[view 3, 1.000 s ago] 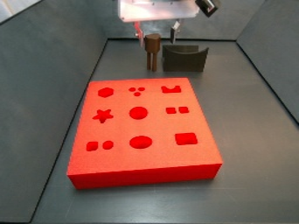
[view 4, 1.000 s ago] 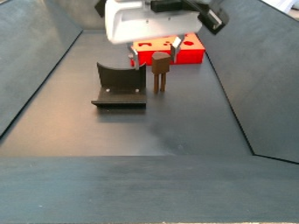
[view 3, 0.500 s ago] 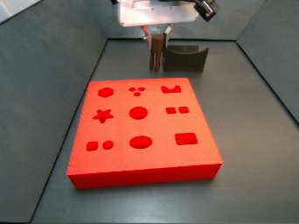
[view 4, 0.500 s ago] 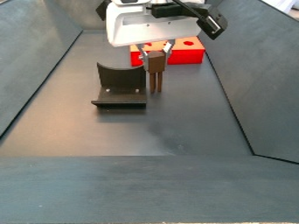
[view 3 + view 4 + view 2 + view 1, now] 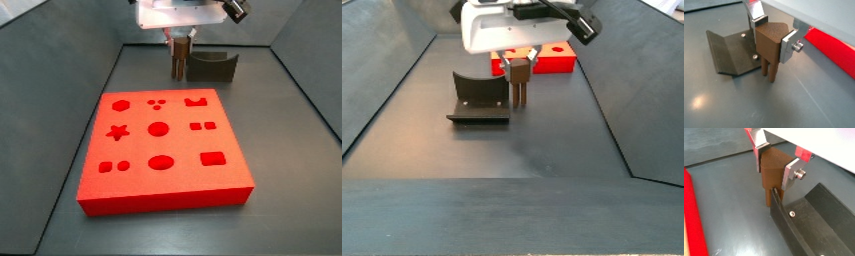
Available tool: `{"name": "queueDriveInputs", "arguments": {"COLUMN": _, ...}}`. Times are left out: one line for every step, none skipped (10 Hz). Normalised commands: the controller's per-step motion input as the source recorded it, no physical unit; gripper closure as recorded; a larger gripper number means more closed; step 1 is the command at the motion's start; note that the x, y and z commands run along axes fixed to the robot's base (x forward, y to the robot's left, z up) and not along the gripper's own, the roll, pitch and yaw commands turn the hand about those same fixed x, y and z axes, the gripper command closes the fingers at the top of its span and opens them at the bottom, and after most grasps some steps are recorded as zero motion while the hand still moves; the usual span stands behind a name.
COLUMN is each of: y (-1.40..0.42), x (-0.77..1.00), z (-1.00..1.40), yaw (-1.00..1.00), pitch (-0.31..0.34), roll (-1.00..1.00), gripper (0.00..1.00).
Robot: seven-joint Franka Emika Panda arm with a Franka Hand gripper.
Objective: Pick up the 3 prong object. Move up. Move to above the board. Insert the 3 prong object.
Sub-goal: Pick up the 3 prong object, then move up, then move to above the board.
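Note:
My gripper (image 5: 178, 40) is shut on the 3 prong object (image 5: 178, 60), a small brown peg with thin prongs pointing down. It holds it upright, low over the grey floor behind the board's far edge. In both wrist views the silver fingers (image 5: 791, 172) (image 5: 788, 42) clamp the peg's brown body (image 5: 769, 184) (image 5: 767, 54) from two sides. The board (image 5: 167, 150) is a large flat red slab with shaped cutouts, nearer the camera than the gripper. It also shows in a side view (image 5: 556, 60) behind the gripper and at the edge of both wrist views (image 5: 693, 228) (image 5: 834, 50).
The fixture (image 5: 211, 67) (image 5: 478, 98), a dark U-shaped bracket, stands right beside the peg; it shows close in both wrist views (image 5: 817, 223) (image 5: 727, 52). Grey walls (image 5: 301, 90) enclose the floor on the sides and back.
The gripper has closed on the peg over the last second. The board and the fixture have not moved.

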Motion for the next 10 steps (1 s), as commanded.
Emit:
{"name": "queueDriveInputs", "arguments": {"y": 0.0, "x": 0.0, "z": 0.0, "yaw": 0.0, "pitch": 0.0, "roll": 0.0, "gripper": 1.0}}
{"name": "queueDriveInputs", "arguments": {"y": 0.0, "x": 0.0, "z": 0.0, "yaw": 0.0, "pitch": 0.0, "roll": 0.0, "gripper": 1.0}}
{"name": "queueDriveInputs", "arguments": {"y": 0.0, "x": 0.0, "z": 0.83, "yaw": 0.0, "pitch": 0.0, "roll": 0.0, "gripper": 1.0}}
{"name": "queueDriveInputs", "arguments": {"y": 0.06, "x": -0.04, "z": 0.82, "yaw": 0.04, "pitch": 0.009, "roll": 0.0, "gripper": 1.0}}
{"name": "queueDriveInputs", "arguments": {"y": 0.05, "x": -0.07, "z": 0.69, "yaw": 0.03, "pitch": 0.0, "roll": 0.0, "gripper": 1.0}}
{"name": "queueDriveInputs", "arguments": {"y": 0.03, "x": -0.07, "z": 0.53, "yaw": 0.03, "pitch": -0.004, "roll": 0.0, "gripper": 1.0}}
{"name": "queueDriveInputs", "arguments": {"y": 0.02, "x": -0.05, "z": 0.31, "yaw": 0.02, "pitch": 0.004, "roll": 0.0, "gripper": 1.0}}
{"name": "queueDriveInputs", "arguments": {"y": 0.01, "x": -0.04, "z": 0.2, "yaw": 0.02, "pitch": 0.009, "roll": 0.0, "gripper": 1.0}}
{"name": "queueDriveInputs", "arguments": {"y": 0.2, "x": 0.01, "z": 1.0, "yaw": 0.16, "pitch": -0.319, "roll": 0.18, "gripper": 1.0}}
{"name": "queueDriveInputs", "arguments": {"y": 0.2, "x": 0.01, "z": 1.0, "yaw": 0.15, "pitch": -0.316, "roll": 0.18, "gripper": 1.0}}
